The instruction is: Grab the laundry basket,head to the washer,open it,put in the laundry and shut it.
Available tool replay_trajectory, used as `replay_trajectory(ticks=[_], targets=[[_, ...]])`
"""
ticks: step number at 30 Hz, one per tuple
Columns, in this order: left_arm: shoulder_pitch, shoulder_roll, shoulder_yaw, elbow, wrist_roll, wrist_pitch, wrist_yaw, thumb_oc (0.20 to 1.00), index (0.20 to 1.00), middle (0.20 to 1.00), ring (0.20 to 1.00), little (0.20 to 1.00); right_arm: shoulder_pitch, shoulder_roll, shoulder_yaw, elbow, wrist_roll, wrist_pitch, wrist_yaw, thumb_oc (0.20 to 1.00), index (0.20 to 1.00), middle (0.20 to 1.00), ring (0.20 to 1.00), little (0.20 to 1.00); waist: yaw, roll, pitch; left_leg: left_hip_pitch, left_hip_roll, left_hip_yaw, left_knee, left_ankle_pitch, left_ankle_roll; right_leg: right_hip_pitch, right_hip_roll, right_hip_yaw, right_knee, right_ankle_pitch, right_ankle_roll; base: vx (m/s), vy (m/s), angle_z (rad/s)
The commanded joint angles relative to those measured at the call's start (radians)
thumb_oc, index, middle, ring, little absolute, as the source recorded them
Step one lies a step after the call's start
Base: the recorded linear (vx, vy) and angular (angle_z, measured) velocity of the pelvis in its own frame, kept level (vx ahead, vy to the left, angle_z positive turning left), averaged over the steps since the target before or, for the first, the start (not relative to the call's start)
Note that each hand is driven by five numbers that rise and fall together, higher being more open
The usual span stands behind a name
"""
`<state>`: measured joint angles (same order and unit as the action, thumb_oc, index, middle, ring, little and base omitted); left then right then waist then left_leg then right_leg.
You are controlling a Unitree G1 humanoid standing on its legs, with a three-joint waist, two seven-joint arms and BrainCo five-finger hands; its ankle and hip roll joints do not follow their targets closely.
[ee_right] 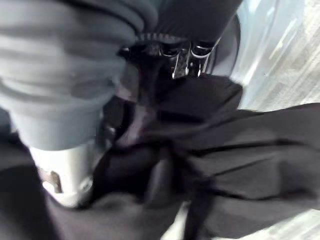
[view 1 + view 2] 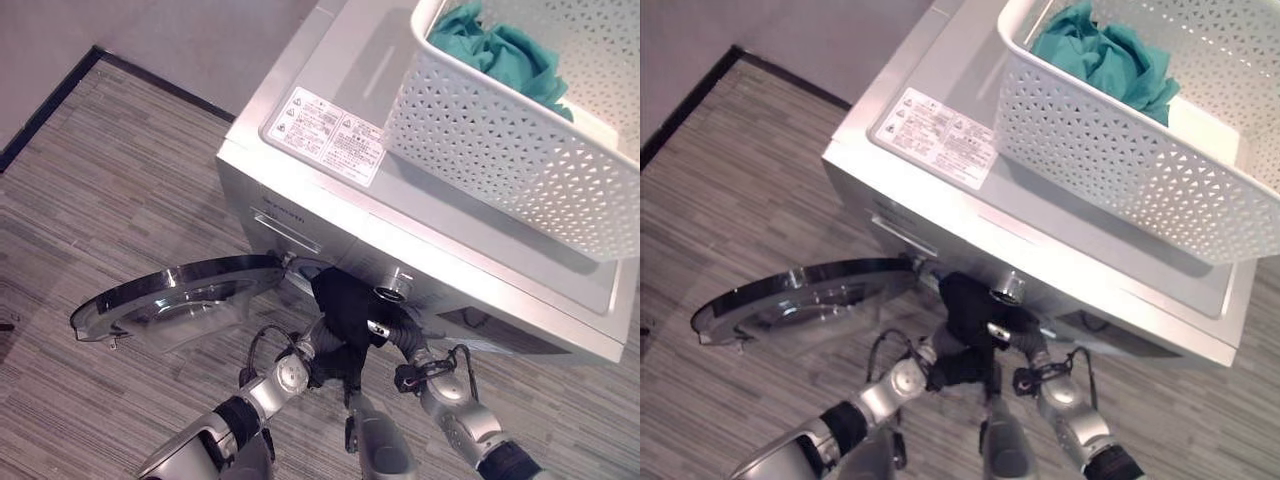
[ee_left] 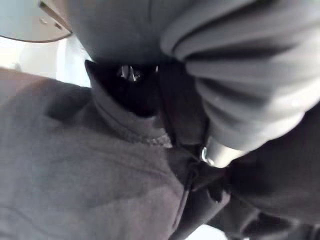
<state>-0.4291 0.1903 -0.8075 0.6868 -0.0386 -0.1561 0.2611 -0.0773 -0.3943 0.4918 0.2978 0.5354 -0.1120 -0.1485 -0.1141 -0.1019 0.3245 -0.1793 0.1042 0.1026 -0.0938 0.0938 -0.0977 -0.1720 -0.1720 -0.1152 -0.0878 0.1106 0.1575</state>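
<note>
Washer (image 2: pixel 330 215) has its door (image 2: pixel 175 300) swung wide at 9 o'clock, white basket (image 2: pixel 520 150) on top with teal laundry (image 2: pixel 500 50) inside. Both hands shove a dark garment (image 2: pixel 345 300) at the opening; can't tell the fingers. Trailing fabric might jam the door.

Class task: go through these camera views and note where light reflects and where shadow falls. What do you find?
Left eye view: pale reflections lie on the glass of the open washer door, and the white basket casts a soft shadow on the washer top. Left wrist view: the dark garment lies mostly in shade. Right wrist view: its folds look near-black against a bright background.
</note>
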Motion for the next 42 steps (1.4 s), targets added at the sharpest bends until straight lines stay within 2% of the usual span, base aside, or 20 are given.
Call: replay_trajectory(ticks=[1,3,4,5,6,7,9,11,13,14,15,17,20,24,28,30,32,33,35,42], targets=[[-0.037,-0.089,0.015,0.070,-0.018,-0.088,0.029,0.200,0.200,0.200,0.200,0.200,0.049,-0.031,-0.034,0.019,-0.081,-0.022,0.004,1.000,1.000,1.000,1.000,1.000,0.027,-0.024,-0.025,0.047,0.070,0.009,0.007,-0.071,-0.049,-0.025,-0.079,-0.068,0.021,0.022,0.047,0.00,0.000,0.00],[-0.028,-0.089,0.025,0.089,-0.019,-0.094,0.031,0.200,0.200,0.200,0.200,0.200,0.067,-0.038,-0.034,0.064,-0.196,-0.003,-0.015,1.000,1.000,1.000,1.000,1.000,0.023,-0.029,-0.025,0.046,0.070,0.010,0.007,-0.072,-0.049,-0.026,-0.079,-0.070,0.021,0.024,0.049,0.00,0.000,0.00],[-0.027,-0.089,0.024,0.090,-0.019,-0.094,0.031,0.200,0.200,0.200,0.200,0.200,0.068,-0.037,-0.034,0.064,-0.198,-0.004,-0.015,1.000,1.000,1.000,1.000,1.000,0.023,-0.030,-0.025,0.046,0.070,0.010,0.007,-0.072,-0.049,-0.026,-0.079,-0.070,0.021,0.024,0.049,0.00,0.000,0.00],[-0.020,-0.080,0.032,0.099,-0.007,-0.100,0.037,0.200,0.200,0.200,0.200,0.200,0.077,-0.045,-0.034,0.137,-0.332,0.012,-0.041,1.000,1.000,1.000,1.000,1.000,0.021,-0.032,-0.025,0.044,0.069,0.012,0.007,-0.074,-0.047,-0.029,-0.079,-0.067,0.019,0.027,0.052,0.00,0.000,0.00],[-0.014,-0.077,0.037,0.103,-0.007,-0.104,0.042,0.200,0.200,0.200,0.200,0.200,0.076,-0.038,-0.032,0.193,-0.388,0.024,-0.056,1.000,1.000,1.000,1.000,1.000,0.021,-0.033,-0.025,0.044,0.068,0.014,0.007,-0.075,-0.046,-0.030,-0.079,-0.067,0.019,0.028,0.052,0.00,0.000,0.00],[-0.014,-0.076,0.037,0.103,-0.007,-0.105,0.042,0.200,0.200,0.200,0.200,0.200,0.075,-0.036,-0.031,0.196,-0.390,0.022,-0.057,1.000,1.000,1.000,1.000,1.000,0.021,-0.034,-0.025,0.044,0.068,0.014,0.007,-0.076,-0.046,-0.030,-0.078,-0.067,0.019,0.028,0.052,0.00,0.000,0.00],[0.012,-0.065,0.047,0.115,-0.012,-0.114,0.048,0.200,0.200,0.200,0.200,0.200,0.053,0.009,-0.012,0.441,-0.529,0.057,-0.089,1.000,1.000,1.000,1.000,1.000,0.029,-0.033,-0.015,0.043,0.066,0.014,0.007,-0.077,-0.041,-0.035,-0.080,-0.066,0.022,0.030,0.053,0.00,0.000,0.00],[0.018,-0.062,0.045,0.119,-0.011,-0.116,0.048,0.200,0.200,0.200,0.200,0.200,0.043,0.024,-0.003,0.496,-0.557,0.059,-0.094,1.000,1.000,1.000,1.000,1.000,0.032,-0.034,-0.011,0.044,0.064,0.014,0.007,-0.078,-0.040,-0.035,-0.081,-0.066,0.023,0.030,0.053,0.00,0.000,0.00],[0.039,-0.054,0.041,0.113,-0.025,-0.122,0.040,0.200,0.200,0.200,0.200,0.200,0.033,0.067,0.009,0.694,-0.601,0.077,-0.091,1.000,1.000,1.000,1.000,1.000,0.048,-0.029,0.008,0.037,0.057,0.010,0.018,-0.077,-0.032,-0.037,-0.087,-0.060,0.031,0.028,0.052,-0.04,0.022,-0.01],[0.038,-0.053,0.041,0.113,-0.025,-0.122,0.040,0.200,0.200,0.200,0.200,0.200,0.031,0.069,0.009,0.697,-0.601,0.075,-0.091,1.000,1.000,1.000,1.000,1.000,0.048,-0.030,0.009,0.038,0.057,0.010,0.018,-0.077,-0.032,-0.037,-0.087,-0.060,0.031,0.028,0.052,-0.07,0.005,-0.01],[0.047,-0.047,0.033,0.108,-0.033,-0.127,0.031,0.200,0.200,0.200,0.200,0.200,0.017,0.084,0.007,0.773,-0.598,0.080,-0.086,1.000,1.000,1.000,1.000,1.000,0.059,-0.027,0.028,0.011,0.047,0.000,0.064,-0.090,-0.027,-0.040,-0.096,-0.056,0.038,0.029,0.050,-0.05,-0.002,-0.01],[0.048,-0.040,0.031,0.099,-0.043,-0.128,0.024,0.200,0.200,0.200,0.200,0.200,0.005,0.085,0.004,0.768,-0.592,0.081,-0.083,1.000,1.000,1.000,1.000,1.000,0.061,-0.026,0.038,-0.016,0.045,-0.008,0.101,-0.103,-0.026,-0.047,-0.102,-0.052,0.042,0.030,0.049,-0.09,-0.013,0.02],[0.030,-0.027,0.021,0.087,-0.056,-0.132,0.008,0.200,0.200,0.200,0.200,0.200,-0.059,0.077,0.031,0.793,-0.603,0.082,-0.094,1.000,1.000,1.000,1.000,1.000,0.069,-0.021,0.067,-0.130,0.027,-0.028,0.232,-0.139,-0.025,-0.093,-0.121,-0.036,0.073,0.026,0.038,-0.16,-0.052,0.11],[0.010,-0.022,0.022,0.083,-0.069,-0.131,0.006,0.200,0.200,0.200,0.200,0.200,-0.136,0.078,0.057,0.814,-0.619,0.085,-0.109,1.000,1.000,1.000,1.000,1.000,0.069,-0.008,0.067,-0.196,0.024,-0.033,0.298,-0.167,-0.026,-0.157,-0.125,-0.021,0.118,0.012,0.030,-0.11,-0.002,0.16],[-0.051,-0.038,0.018,0.089,-0.100,-0.128,0.009,0.200,0.200,0.200,0.200,0.200,-0.241,0.105,0.105,0.865,-0.637,0.107,-0.111,1.000,1.000,1.000,1.000,1.000,0.068,0.009,0.062,-0.310,0.040,-0.040,0.439,-0.224,-0.018,-0.306,-0.120,0.012,0.259,-0.031,0.015,-0.13,0.034,-0.14],[-0.051,-0.038,0.018,0.089,-0.101,-0.128,0.009,0.200,0.200,0.200,0.200,0.200,-0.241,0.105,0.105,0.865,-0.637,0.107,-0.111,1.000,1.000,1.000,1.000,1.000,0.068,0.009,0.059,-0.314,0.041,-0.040,0.443,-0.225,-0.018,-0.310,-0.120,0.012,0.261,-0.032,0.015,-0.04,0.016,-0.03],[-0.079,-0.039,0.027,0.094,-0.125,-0.110,0.008,0.200,0.200,0.200,0.200,0.200,-0.236,0.107,0.125,0.775,-0.639,0.115,-0.097,1.000,1.000,1.000,1.000,1.000,0.051,0.006,0.041,-0.412,0.055,-0.062,0.584,-0.281,-0.010,-0.435,-0.113,0.037,0.420,-0.081,0.005,-0.11,0.031,0.05],[-0.079,-0.039,0.027,0.094,-0.125,-0.110,0.008,0.200,0.200,0.200,0.200,0.200,-0.236,0.107,0.125,0.774,-0.639,0.115,-0.097,1.000,1.000,1.000,1.000,1.000,0.051,0.006,0.041,-0.412,0.055,-0.062,0.584,-0.281,-0.010,-0.436,-0.113,0.037,0.420,-0.081,0.005,-0.09,0.022,0.03],[-0.104,-0.044,0.032,0.121,-0.132,-0.096,0.009,0.200,0.200,0.200,0.200,0.200,-0.235,0.115,0.151,0.719,-0.639,0.125,-0.078,1.000,1.000,1.000,1.000,1.000,0.047,0.009,0.029,-0.471,0.073,-0.087,0.699,-0.357,-0.006,-0.508,-0.107,0.048,0.545,-0.147,0.004,0.02,0.005,-0.01],[-0.176,-0.058,0.046,0.201,-0.159,-0.083,0.016,0.200,0.200,0.200,0.200,0.200,-0.265,0.146,0.200,0.768,-0.625,0.132,-0.060,1.000,1.000,1.000,1.000,1.000,0.042,-0.001,0.030,-0.568,0.072,-0.110,0.863,-0.432,0.024,-0.616,-0.096,0.081,0.707,-0.204,-0.013,-0.04,0.029,-0.05]])
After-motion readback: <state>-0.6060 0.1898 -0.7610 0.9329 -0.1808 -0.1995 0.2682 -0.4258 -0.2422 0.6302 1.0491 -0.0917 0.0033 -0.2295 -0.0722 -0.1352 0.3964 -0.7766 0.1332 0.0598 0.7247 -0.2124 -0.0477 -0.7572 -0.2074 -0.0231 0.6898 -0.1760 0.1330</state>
